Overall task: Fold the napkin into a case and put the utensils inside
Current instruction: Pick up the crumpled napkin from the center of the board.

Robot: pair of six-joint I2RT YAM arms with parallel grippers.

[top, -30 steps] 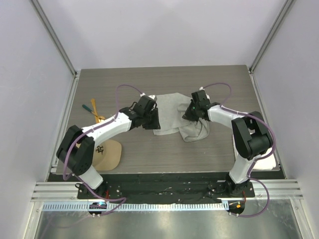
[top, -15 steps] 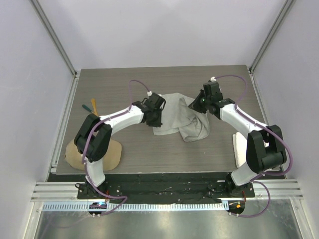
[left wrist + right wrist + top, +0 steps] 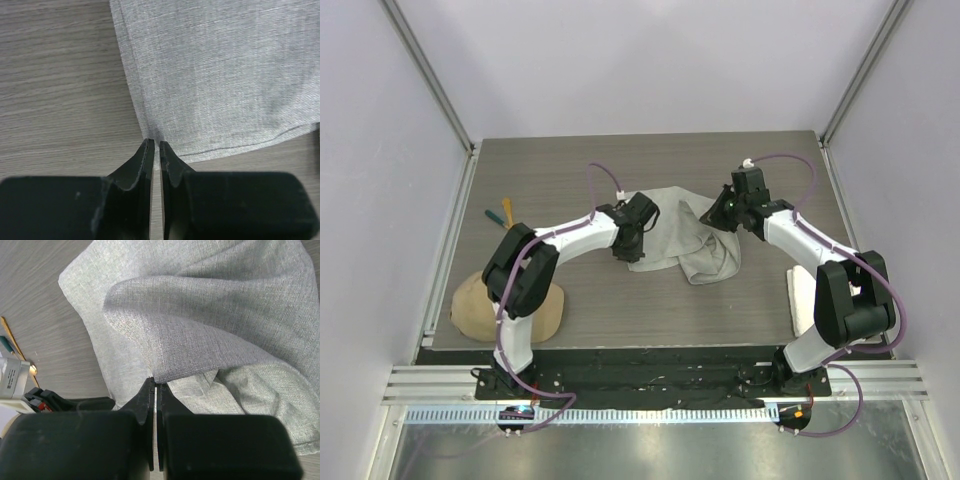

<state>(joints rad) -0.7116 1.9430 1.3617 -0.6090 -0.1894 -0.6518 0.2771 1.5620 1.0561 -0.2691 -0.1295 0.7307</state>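
Observation:
The light grey napkin (image 3: 672, 232) lies rumpled at the table's middle, spread rather than folded into a case. My left gripper (image 3: 627, 249) sits at its near-left corner. In the left wrist view the jaws (image 3: 155, 144) are slightly open over that corner of the napkin (image 3: 220, 75). My right gripper (image 3: 712, 217) is shut on a raised fold along the napkin's right side (image 3: 200, 330), with the cloth edge caught at the tips (image 3: 156, 382). Of the utensils, an orange-yellow handle (image 3: 507, 212) and a teal handle (image 3: 491, 214) lie at the far left.
A tan cap (image 3: 520, 310) rests near the left arm's base. A white towel (image 3: 802, 300) lies at the right edge, partly behind the right arm. Metal frame posts border the table on both sides.
The left arm has come down to the napkin's near-left corner and its jaws have narrowed over it. The right gripper has pulled its fold up and back to the right.

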